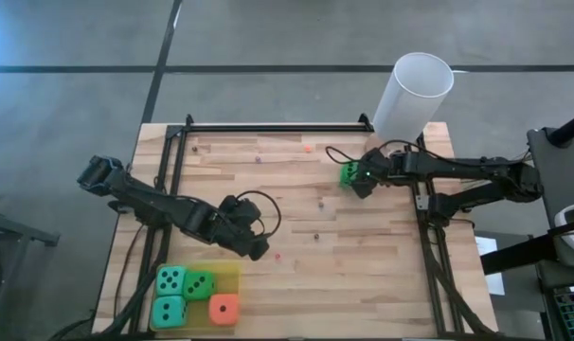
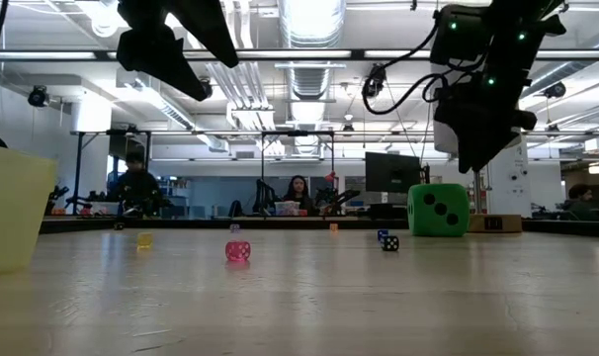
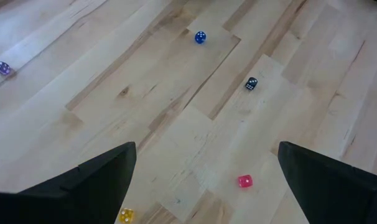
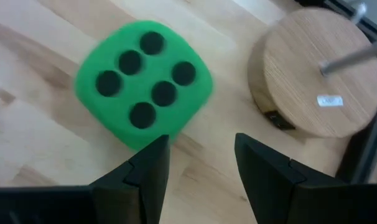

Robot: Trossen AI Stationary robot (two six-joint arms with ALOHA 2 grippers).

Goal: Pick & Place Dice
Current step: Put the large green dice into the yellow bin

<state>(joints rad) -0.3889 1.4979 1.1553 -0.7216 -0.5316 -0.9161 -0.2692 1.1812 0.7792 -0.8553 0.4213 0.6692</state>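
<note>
The green die [image 4: 143, 83] is being approached by the right gripper [image 4: 201, 168], jaws parted and empty. It should be centred before closing. The left gripper [image 1: 252, 242] is being held wide.

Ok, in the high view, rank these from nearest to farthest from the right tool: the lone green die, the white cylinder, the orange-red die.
1. Green die: on the table right at the right tool, on its left.
2. White cylinder: at the table's far right corner.
3. Orange-red die: on the yellow tray at the near left edge.

Grey concrete floor [image 1: 69, 104]; ceiling ducts [image 2: 309, 89] and strip lights [image 2: 314, 20]; seated people [image 2: 298, 195], monitor [image 2: 392, 173] beyond.
</note>
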